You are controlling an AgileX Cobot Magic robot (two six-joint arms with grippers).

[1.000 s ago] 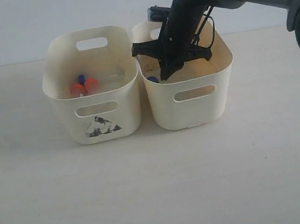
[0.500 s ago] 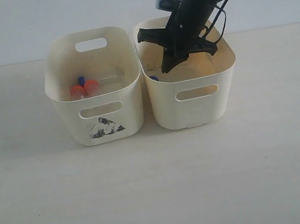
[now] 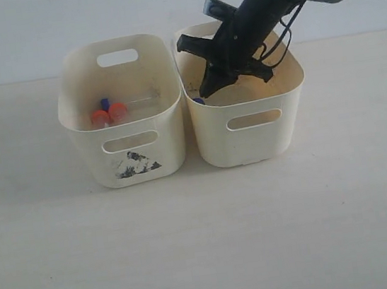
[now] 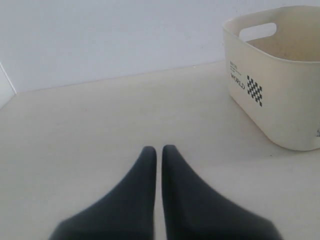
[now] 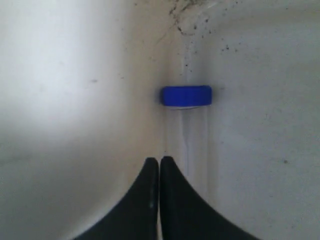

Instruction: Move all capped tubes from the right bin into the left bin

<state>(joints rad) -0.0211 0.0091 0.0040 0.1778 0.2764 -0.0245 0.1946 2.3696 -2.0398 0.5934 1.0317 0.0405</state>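
Right gripper (image 5: 159,161) pinched shut, empty, tips just beside the blue-capped tube (image 5: 187,125) lying at the right bin's (image 3: 286,129) 9 o'clock wall. I must spread the jaws and straddle its clear body; it seems tight against that wall. Left gripper (image 4: 156,150) closed, empty.

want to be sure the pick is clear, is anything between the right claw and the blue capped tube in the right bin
Nothing visible does. The right claw, shut, has its tips close beside the clear body of the blue-capped tube, which lies along an inner edge of the right bin.
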